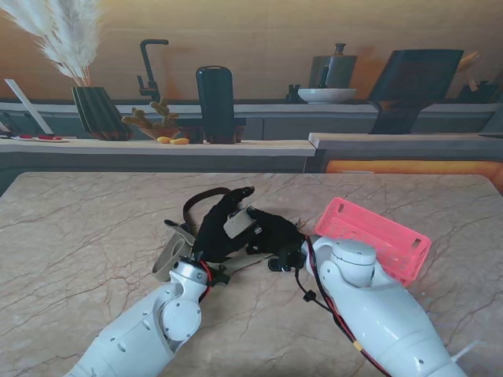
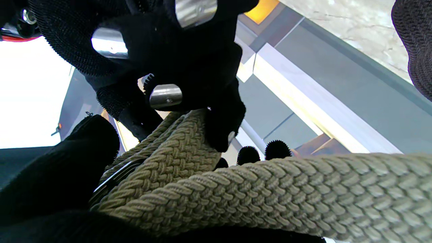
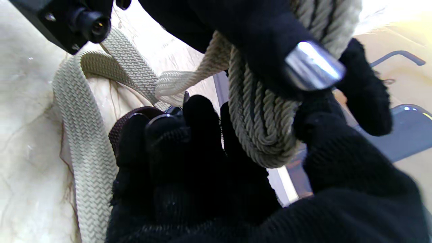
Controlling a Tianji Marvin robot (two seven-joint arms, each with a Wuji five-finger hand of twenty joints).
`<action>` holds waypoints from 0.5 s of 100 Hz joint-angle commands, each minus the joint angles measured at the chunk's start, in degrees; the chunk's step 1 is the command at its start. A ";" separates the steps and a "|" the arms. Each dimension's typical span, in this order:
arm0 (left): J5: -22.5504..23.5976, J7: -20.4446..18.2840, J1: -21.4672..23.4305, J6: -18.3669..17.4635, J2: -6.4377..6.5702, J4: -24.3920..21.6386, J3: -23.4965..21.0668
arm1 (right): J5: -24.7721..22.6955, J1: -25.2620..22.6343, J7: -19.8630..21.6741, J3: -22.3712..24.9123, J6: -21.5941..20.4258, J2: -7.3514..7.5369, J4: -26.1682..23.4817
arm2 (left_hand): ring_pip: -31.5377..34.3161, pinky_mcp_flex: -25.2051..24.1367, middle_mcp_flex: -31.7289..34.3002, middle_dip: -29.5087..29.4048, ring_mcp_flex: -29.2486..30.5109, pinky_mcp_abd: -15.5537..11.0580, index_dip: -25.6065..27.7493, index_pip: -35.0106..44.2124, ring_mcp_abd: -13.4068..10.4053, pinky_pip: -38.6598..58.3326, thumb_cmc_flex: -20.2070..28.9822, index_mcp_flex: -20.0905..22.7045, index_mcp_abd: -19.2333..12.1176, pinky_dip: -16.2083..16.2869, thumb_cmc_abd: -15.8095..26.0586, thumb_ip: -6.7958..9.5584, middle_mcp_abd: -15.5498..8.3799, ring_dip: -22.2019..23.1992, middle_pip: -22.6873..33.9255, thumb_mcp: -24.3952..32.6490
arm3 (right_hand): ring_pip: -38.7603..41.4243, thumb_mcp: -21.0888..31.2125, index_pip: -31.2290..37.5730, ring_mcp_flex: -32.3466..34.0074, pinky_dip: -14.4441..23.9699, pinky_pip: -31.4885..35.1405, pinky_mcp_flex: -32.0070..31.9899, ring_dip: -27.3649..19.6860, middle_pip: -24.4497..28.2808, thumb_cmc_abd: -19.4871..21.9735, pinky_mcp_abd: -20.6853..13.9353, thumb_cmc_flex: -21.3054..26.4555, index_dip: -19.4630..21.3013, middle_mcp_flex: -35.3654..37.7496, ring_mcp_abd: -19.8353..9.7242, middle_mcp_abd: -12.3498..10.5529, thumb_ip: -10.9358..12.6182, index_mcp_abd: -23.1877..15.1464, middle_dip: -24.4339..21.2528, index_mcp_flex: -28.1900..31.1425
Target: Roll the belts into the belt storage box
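stand view: both robot hands (image 1: 236,228) clasp woven belt (image 1: 168,259), tail trailing left.

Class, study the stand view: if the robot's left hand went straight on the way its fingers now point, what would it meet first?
Probably the backdrop behind the marble table, beyond the black-gloved left hand, which holds the khaki braided belt. Depth is unclear, so the hand might meet the right hand's fingers first.
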 commanded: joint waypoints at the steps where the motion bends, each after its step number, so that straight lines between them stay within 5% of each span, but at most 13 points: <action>1: 0.21 0.51 0.14 -0.08 -0.53 -0.91 0.04 | 0.63 0.31 0.85 -1.41 0.87 -1.29 0.09 | 0.22 -1.13 -2.09 -0.90 -2.56 -2.89 -0.73 -3.27 -1.54 -1.65 1.81 -1.54 0.19 -0.97 0.25 -1.46 -1.23 -0.84 0.39 -0.08 | 2.27 6.34 11.36 -0.56 2.08 2.78 -0.11 1.14 2.21 4.89 -2.40 9.50 2.45 -0.59 -2.88 2.48 3.07 -15.70 1.05 3.82; 33: 0.93 0.18 -1.10 1.42 -0.36 0.65 1.11 | 5.23 1.96 6.09 -4.45 0.46 -1.70 1.12 | 0.37 -4.00 -3.54 -1.49 -5.12 -2.93 -1.49 -7.55 -0.80 -4.65 6.92 -1.47 0.69 -1.98 -4.63 0.96 -0.37 -1.65 -0.34 2.49 | 2.19 6.36 11.42 -1.00 2.18 2.59 -0.58 1.15 2.22 5.28 -2.29 9.72 2.73 -1.10 -2.70 2.62 3.11 -15.44 1.11 3.43; 44: 0.36 -0.23 -1.21 2.14 -0.46 0.87 1.20 | 6.16 1.54 7.35 -4.62 -0.61 -1.52 0.46 | 1.00 -4.60 -3.49 -1.26 -4.60 -1.80 -0.57 -7.89 -0.53 -3.82 9.19 -1.42 0.62 -1.38 -2.21 1.15 -0.41 -1.27 0.18 0.84 | 2.16 6.29 11.46 -1.04 2.20 2.54 -0.58 1.15 2.23 5.27 -2.30 9.73 2.86 -1.13 -2.67 2.65 3.09 -15.52 1.13 3.39; 50: -0.13 -0.73 -1.15 2.56 -0.47 0.78 1.15 | 6.04 1.46 8.30 -4.71 -0.98 -1.29 0.36 | 1.12 -4.49 -1.85 -0.90 -3.06 0.66 1.23 -6.51 -0.49 -2.03 13.82 -1.44 0.07 -0.42 4.28 2.04 -0.89 -0.57 0.76 -5.35 | 2.14 6.16 11.39 -1.04 2.22 2.52 -0.58 1.15 2.20 5.42 -2.30 9.65 2.90 -1.15 -2.66 2.50 3.07 -15.69 1.13 3.23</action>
